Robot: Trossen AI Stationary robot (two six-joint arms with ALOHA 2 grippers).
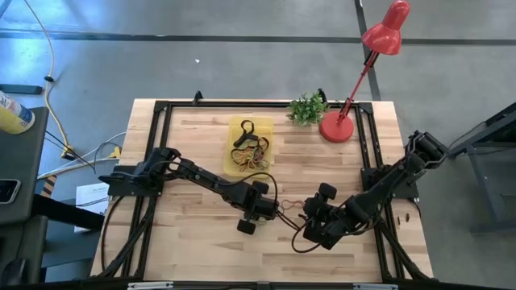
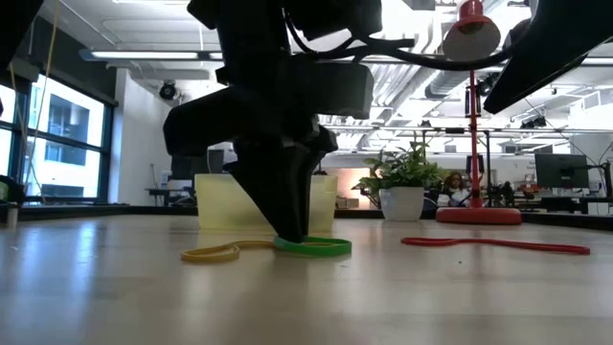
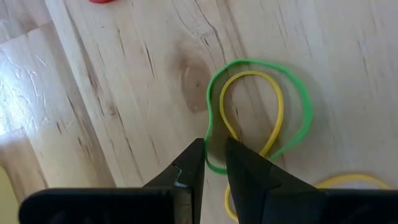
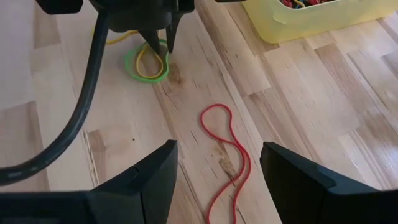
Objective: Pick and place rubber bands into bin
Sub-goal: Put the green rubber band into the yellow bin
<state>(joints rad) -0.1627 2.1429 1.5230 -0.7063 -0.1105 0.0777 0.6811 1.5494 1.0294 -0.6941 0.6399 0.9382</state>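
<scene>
You will find the left pincer (image 3: pixel 214 163) lowered to the tabletop (image 1: pixel 193 250), near its middle and toward the front. Its fingers stand almost together, with only a narrow gap, and the tips straddle the edge of a green rubber band (image 3: pixel 303 112) and the yellow rubber band (image 3: pixel 278 106) lying inside it. Whether the bands are actually pinched cannot be told. Both loops lie flat; in the left wrist view their long axis runs away from the fingertips. The low view shows the green band (image 2: pixel 312 246) under the fingertips and the yellow band (image 2: pixel 213 253) trailing out to one side.

The right pincer (image 4: pixel 217 168) hovers above the tabletop with its fingers wide apart and holds nothing. Ahead of it a red rubber band (image 4: pixel 227 155) lies flat, pulled into a long thin twisted loop whose long axis runs away from the pincer, toward the green band.

The yellow bin (image 1: pixel 235 127) sits at the back of the tabletop, well apart from both pincers, with a tangle of rubber bands (image 1: pixel 248 155) inside. A red lamp base (image 1: pixel 337 127) and a small plant (image 1: pixel 307 108) stand beside it.
</scene>
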